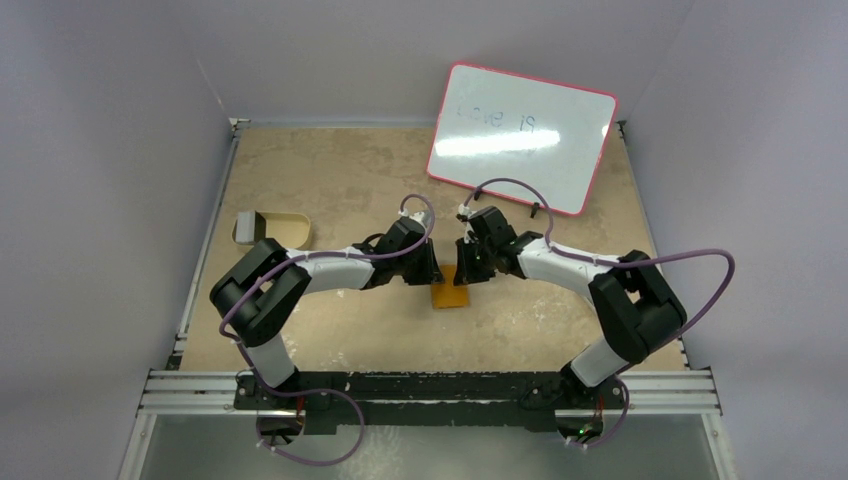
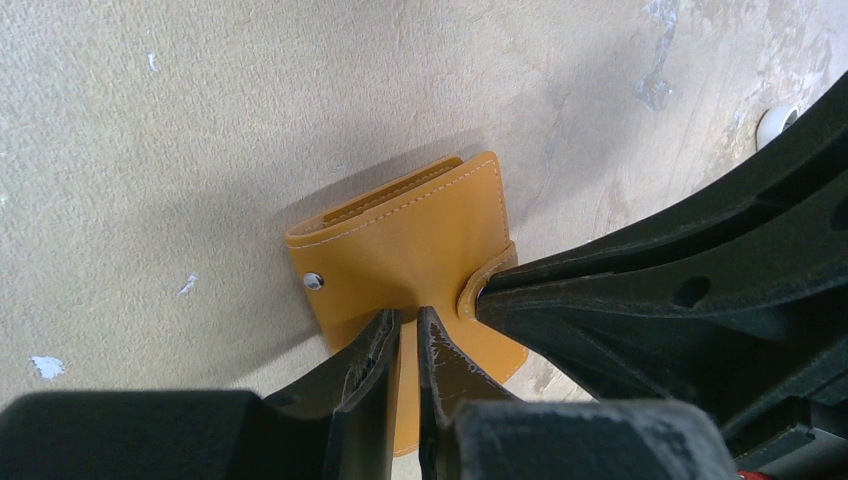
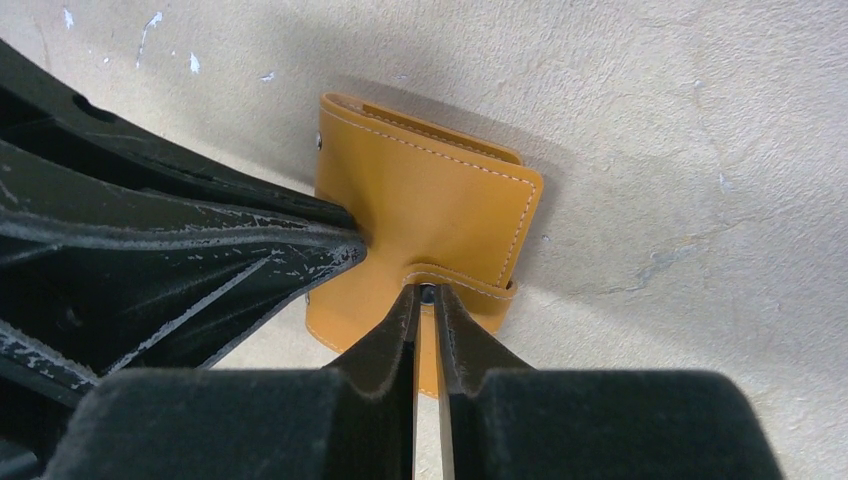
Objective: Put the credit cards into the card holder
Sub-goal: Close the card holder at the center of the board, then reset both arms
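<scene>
The card holder (image 1: 450, 296), an orange-brown folding wallet, lies on the table between both grippers. In the left wrist view the card holder (image 2: 400, 240) lies folded, with a metal snap stud (image 2: 314, 281) showing. My left gripper (image 2: 406, 325) is shut, pinching the wallet's cover. My right gripper (image 3: 425, 296) is shut on the snap tab (image 3: 470, 287) at the wallet's edge. Each gripper shows in the other's wrist view, the right one (image 2: 485, 295) on the tab and the left one (image 3: 355, 245) on the cover. In the top view the left gripper (image 1: 432, 272) and right gripper (image 1: 462, 270) nearly touch. No credit cards are in view.
A beige shallow tray (image 1: 288, 232) with a grey block (image 1: 247, 228) sits at the left of the table. A pink-framed whiteboard (image 1: 520, 135) leans at the back right. The table's metal rail (image 1: 430, 390) runs along the near edge.
</scene>
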`<move>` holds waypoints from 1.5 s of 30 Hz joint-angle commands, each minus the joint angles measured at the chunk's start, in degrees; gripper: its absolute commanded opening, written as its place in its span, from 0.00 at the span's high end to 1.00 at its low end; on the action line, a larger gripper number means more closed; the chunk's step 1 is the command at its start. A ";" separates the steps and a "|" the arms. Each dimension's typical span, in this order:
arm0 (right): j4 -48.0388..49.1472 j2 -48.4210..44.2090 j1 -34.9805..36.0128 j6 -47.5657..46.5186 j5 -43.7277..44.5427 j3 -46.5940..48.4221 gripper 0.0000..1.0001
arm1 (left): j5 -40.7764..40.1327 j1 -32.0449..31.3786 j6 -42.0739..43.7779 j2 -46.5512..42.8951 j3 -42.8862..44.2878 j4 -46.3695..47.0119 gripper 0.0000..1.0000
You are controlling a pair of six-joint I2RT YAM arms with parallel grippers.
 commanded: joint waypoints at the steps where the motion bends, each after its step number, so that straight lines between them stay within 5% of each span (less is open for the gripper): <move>1: -2.90 7.16 1.27 1.10 4.72 0.42 0.91 | -0.71 -0.37 -0.51 1.42 -0.91 2.61 0.89; 10: -4.75 8.36 1.36 1.07 6.11 1.19 0.90 | -0.86 -0.97 -0.90 -0.90 -1.69 4.03 0.89; 17: -1.33 -6.66 1.36 4.07 12.99 3.91 0.75 | -10.90 -0.28 2.01 -12.78 1.79 -4.52 0.64; 22: -1.54 -18.09 1.39 6.43 14.52 4.51 0.47 | -20.20 -0.09 6.08 -24.14 5.09 -12.57 0.45; 26: -4.10 -25.67 1.36 6.18 19.35 7.39 0.04 | -27.90 -0.09 10.88 -31.15 10.72 -24.24 0.39; 27: -4.18 -27.29 1.36 6.02 20.53 7.91 0.01 | -29.68 -0.09 11.89 -32.40 12.54 -27.00 0.39; 32: -6.61 -33.38 1.36 6.04 24.28 8.88 0.01 | -34.77 -0.09 13.27 -39.52 18.89 -35.99 0.33; 36: -9.63 -37.66 1.37 8.90 29.62 9.82 0.01 | -36.81 -0.09 11.44 -46.53 18.35 -37.35 0.17; 45: -7.93 -44.22 1.36 9.88 28.88 7.93 0.01 | -37.83 -0.09 9.36 -54.44 12.40 -36.38 0.16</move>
